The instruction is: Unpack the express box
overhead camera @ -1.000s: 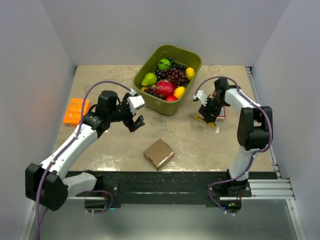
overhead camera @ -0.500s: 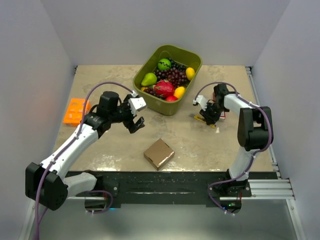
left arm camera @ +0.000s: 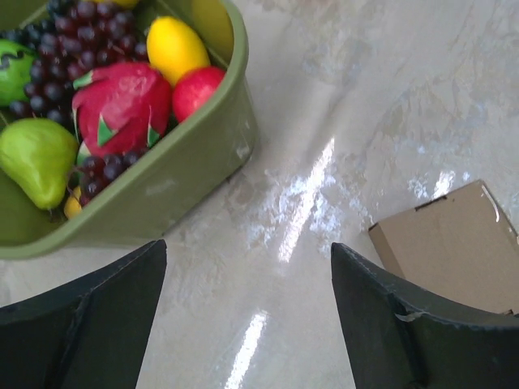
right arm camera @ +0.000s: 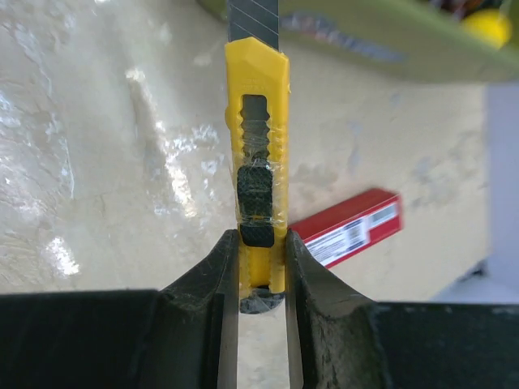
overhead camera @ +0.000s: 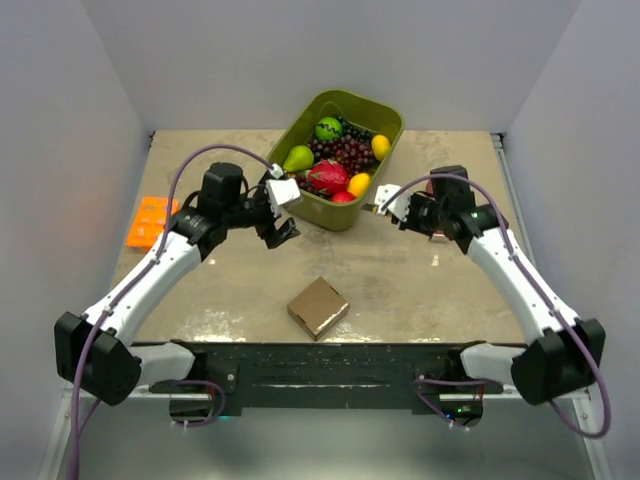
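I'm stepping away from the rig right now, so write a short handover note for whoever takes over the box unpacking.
Left tool: open, empty, above the table between the tub and the box.
Right tool: shut on the yellow knife, blade out, held above the table right of the tub.
The box sits at the near middle of the table, flaps closed, neither tool on it.
Done: knife in hand.
Left: cut the box open and empty it.
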Tool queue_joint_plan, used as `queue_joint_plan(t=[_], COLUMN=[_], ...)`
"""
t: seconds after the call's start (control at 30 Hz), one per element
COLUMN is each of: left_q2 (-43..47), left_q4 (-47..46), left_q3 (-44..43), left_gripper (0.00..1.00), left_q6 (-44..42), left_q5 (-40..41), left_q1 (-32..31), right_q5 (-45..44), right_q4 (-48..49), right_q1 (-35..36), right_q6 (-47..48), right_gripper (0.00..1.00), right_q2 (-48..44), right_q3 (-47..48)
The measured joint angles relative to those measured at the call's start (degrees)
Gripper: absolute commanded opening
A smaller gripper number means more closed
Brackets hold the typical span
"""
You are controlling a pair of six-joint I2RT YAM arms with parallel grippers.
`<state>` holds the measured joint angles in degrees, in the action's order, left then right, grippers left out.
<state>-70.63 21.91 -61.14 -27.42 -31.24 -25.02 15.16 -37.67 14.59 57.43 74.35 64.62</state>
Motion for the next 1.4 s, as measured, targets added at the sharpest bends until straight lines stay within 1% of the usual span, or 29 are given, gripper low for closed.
queue_joint_plan(t=[0.07,0.17,0.33,0.4,0.6,0.8,1.0,1.03,1.1,1.13,1.2,1.23,1.3,1.33,1.4], left_q2=[-1.9,-5.7,-11.2,-13.3,-16.3,-18.4,-20.0,-20.2,-20.5,-20.6,-20.8,-20.8,-20.8,-20.8,-20.8], left_q4=[-0.2,-0.6,-1.6,-2.6,-5.7,-9.7,-12.3,-12.5,-12.8,-12.9,-13.2,-13.4,-13.8,-14.0,-14.2], left_q3=[-3.1,-9.1,-16.5,-18.4,-18.8,-18.8,-18.8,-18.8,-18.8,-18.8,-18.8,-18.8,-18.8,-18.8,-18.8], left_gripper=[0.77,0.77,0.79,0.81,0.83,0.79,0.66,0.61,0.56,0.50,0.44,0.38,0.31,0.23,0.15], left_q6=[0.3,1.5,6.0,9.4,16.8,23.3,27.3,27.8,28.3,28.4,28.8,29.0,29.4,29.6,29.9], left_q5=[-2.3,-6.4,-13.4,-16.9,-20.9,-21.8,-23.4,-23.7,-24.0,-24.1,-24.3,-24.4,-24.9,-25.1,-25.9], left_q1=[-0.2,-0.7,-1.0,-1.2,-2.7,-3.3,-3.3,-3.3,-3.3,-3.3,-3.3,-3.3,-3.3,-3.3,-3.3], right_q5=[-1.2,-3.5,-7.6,-10.0,-13.0,-14.9,-16.7,-17.1,-17.3,-17.4,-17.7,-17.7,-18.1,-18.3,-18.7], right_q4=[-0.1,-0.2,-0.7,-0.4,0.2,1.3,1.8,2.0,2.3,2.5,2.8,2.9,3.1,3.2,3.5], right_q1=[4.2,9.5,14.4,16.1,19.5,22.9,25.4,25.7,26.2,26.4,26.8,27.0,27.7,27.9,28.5], right_q6=[1.3,2.8,4.0,4.4,4.8,5.5,6.9,7.1,7.3,7.4,7.8,8.1,8.8,9.2,9.8], right_gripper=[0.00,0.00,0.00,0.00,0.00,0.00,0.00,0.00,0.00,0.00,0.00,0.00,0.00,0.00,0.00], right_q2=[-4.7,-8.2,-7.1,-5.9,-3.4,-2.3,-2.3,-2.3,-2.3,-2.3,-2.3,-2.3,-2.3,-2.3,-2.3], right_q3=[-0.2,-0.1,1.7,3.3,7.5,10.5,10.7,10.7,10.7,10.7,10.7,10.7,10.7,10.7,10.7])
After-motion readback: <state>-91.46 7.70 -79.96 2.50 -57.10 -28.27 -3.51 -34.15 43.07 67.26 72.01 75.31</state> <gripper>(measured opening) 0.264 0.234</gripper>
